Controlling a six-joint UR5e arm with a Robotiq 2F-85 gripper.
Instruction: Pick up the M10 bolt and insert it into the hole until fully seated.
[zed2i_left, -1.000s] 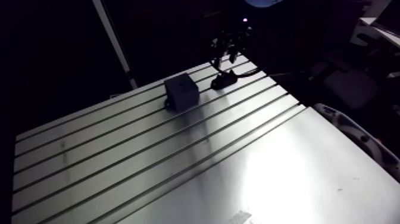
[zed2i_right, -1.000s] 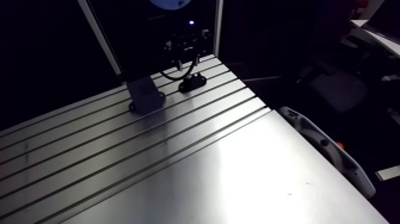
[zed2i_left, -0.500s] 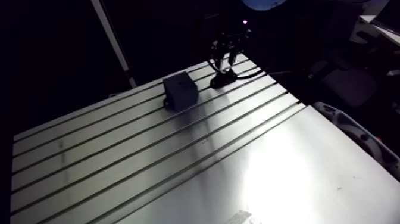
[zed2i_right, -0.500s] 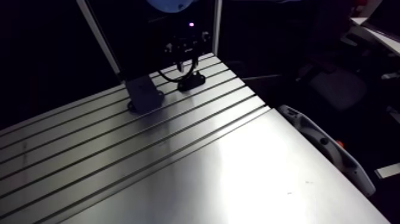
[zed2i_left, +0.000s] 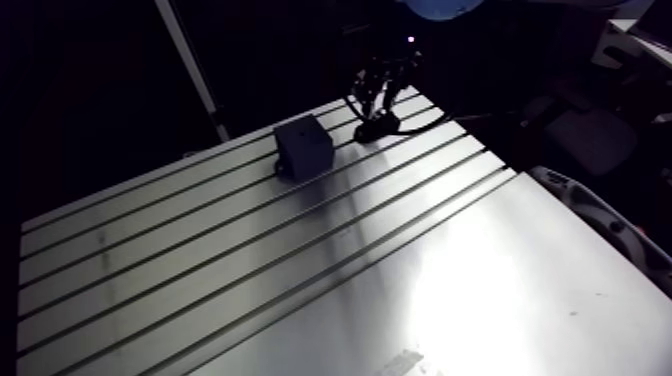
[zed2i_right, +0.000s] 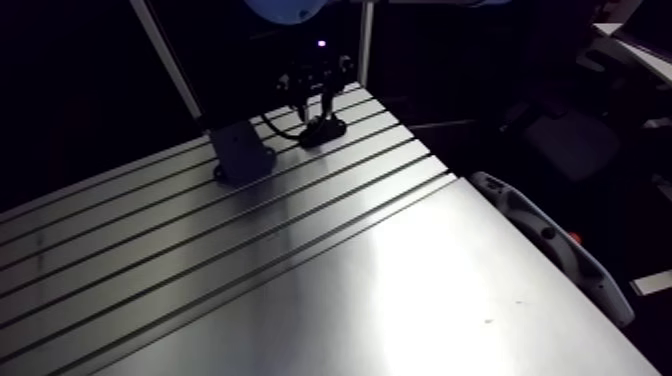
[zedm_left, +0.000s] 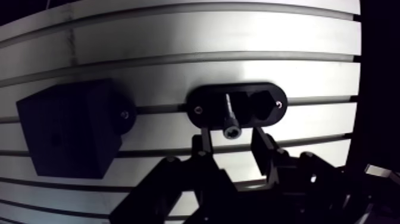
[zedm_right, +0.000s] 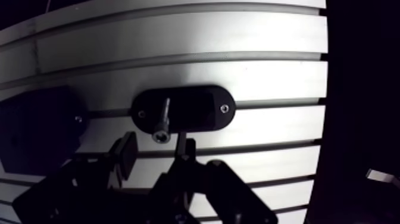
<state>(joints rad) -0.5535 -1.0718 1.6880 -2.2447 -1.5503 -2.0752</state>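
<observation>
In the wrist view a silver socket-head bolt (zedm_left: 229, 114) lies in a groove of a black oval holder (zedm_left: 266, 109), its head pointing toward me. My gripper (zedm_left: 231, 140) hangs just above it, open, with one fingertip on each side of the bolt head and not touching it. A black block (zedm_left: 68, 134) sits beside the holder on the slotted table (zedm_left: 178, 42); I cannot make out its hole. In the arm view the gripper (zed2i_left: 378, 95) stands over the holder (zed2i_left: 376, 128) at the table's far edge, with the block (zed2i_left: 303, 148) to its left.
A slanted aluminium post (zed2i_left: 190, 70) rises behind the block. A grey curved device (zed2i_right: 545, 240) lies along the table's right edge. The table's far edge runs just behind the holder. Smooth plate (zed2i_left: 480, 290) covers the near right of the table.
The gripper has come down closer to the holder and the bolt. The arm view has shifted a little with the arm; the block and holder stay put.
</observation>
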